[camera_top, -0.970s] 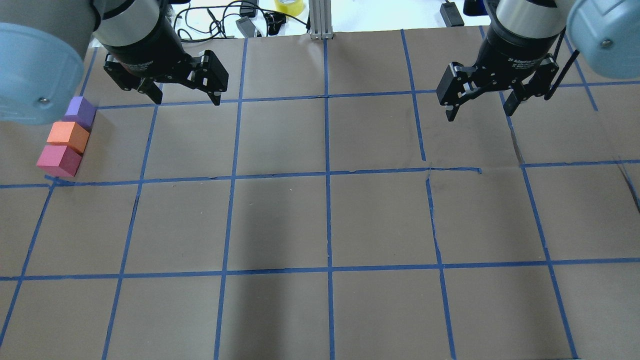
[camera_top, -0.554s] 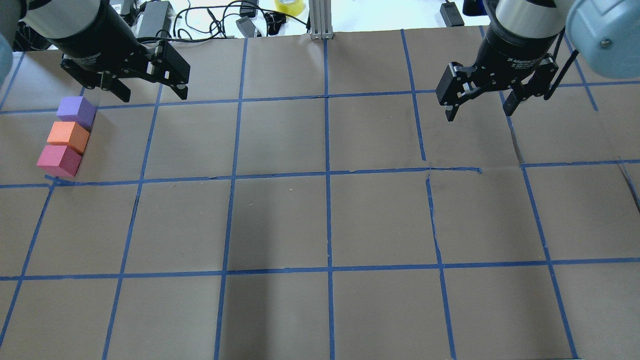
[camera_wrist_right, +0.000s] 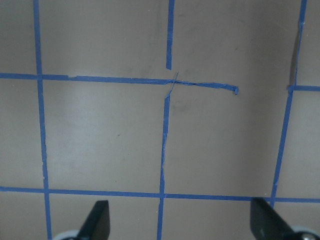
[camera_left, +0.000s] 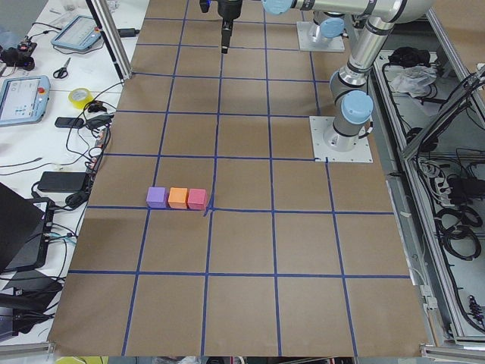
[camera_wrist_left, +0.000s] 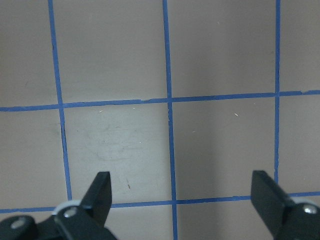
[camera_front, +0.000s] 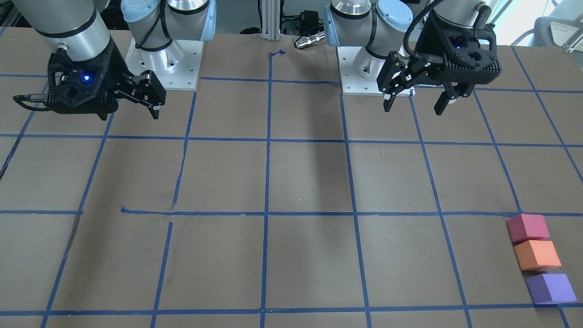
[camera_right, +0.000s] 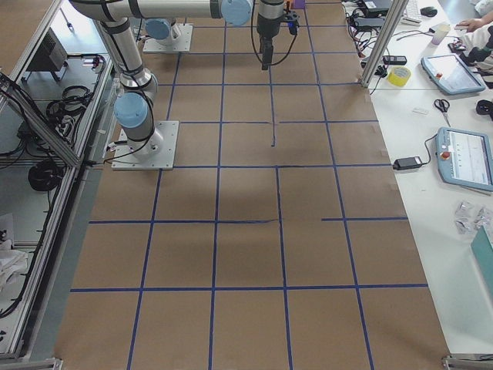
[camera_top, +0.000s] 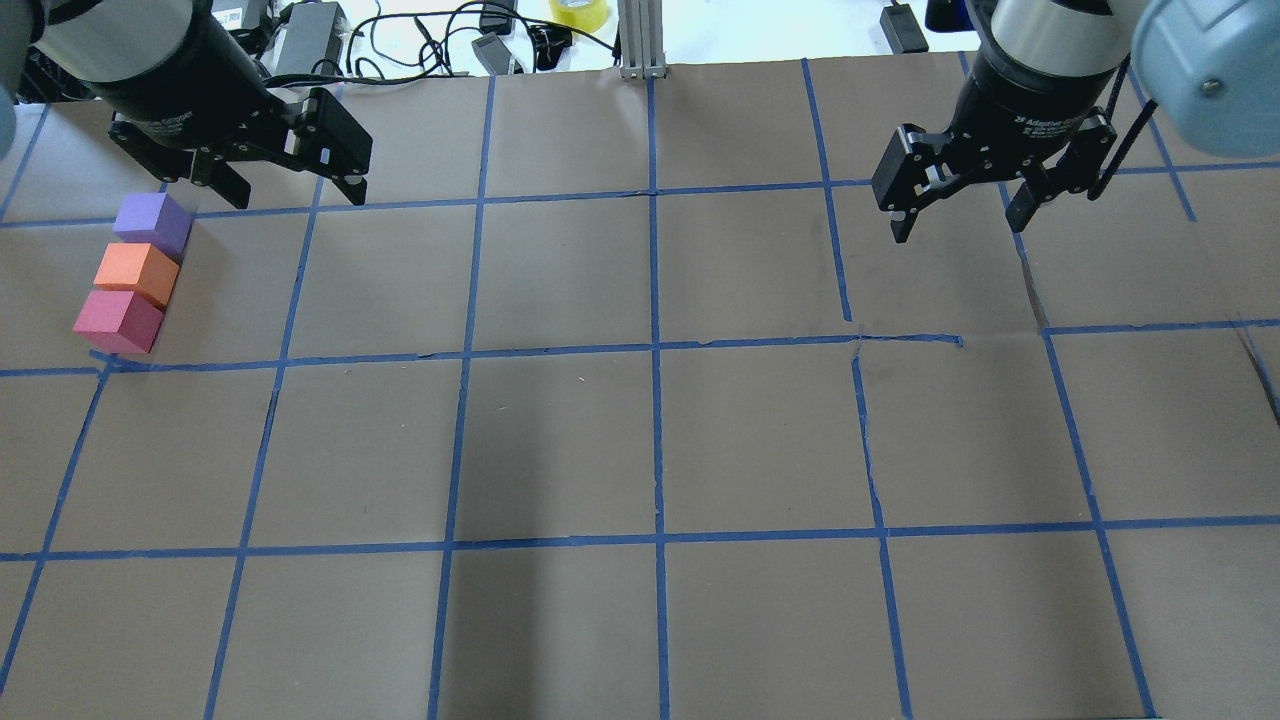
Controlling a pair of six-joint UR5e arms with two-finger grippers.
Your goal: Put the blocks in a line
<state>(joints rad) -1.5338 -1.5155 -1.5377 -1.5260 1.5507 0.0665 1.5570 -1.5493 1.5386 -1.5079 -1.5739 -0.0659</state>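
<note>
From the front-facing camera, the brown paper-covered surface (camera_front: 300, 177) with its blue tape grid carries three small matte foam cubes at one end: the pinkish-red cube (camera_front: 527, 227), the orange cube (camera_front: 537, 255) and the purple cube (camera_front: 550, 288). They sit in a short row, touching or nearly so. The left claw (camera_front: 413, 107) hangs well apart from them with its fingers spread and nothing between them. The right claw (camera_front: 130, 114) hovers at the other end, partly hidden behind its own body.

From overhead, the left claw has shifted slightly toward the cubes' end of the surface. The cubes and the right claw have not shifted. I judge the line finished and the arm retreating.

The left side camera shows the same straight row of three on the blue tape line.

The right side camera shows only a bit of the purple cube at its top edge.

Each wrist camera sees only bare grid between widely parted fingertips, so both claws are apart and empty.
</note>
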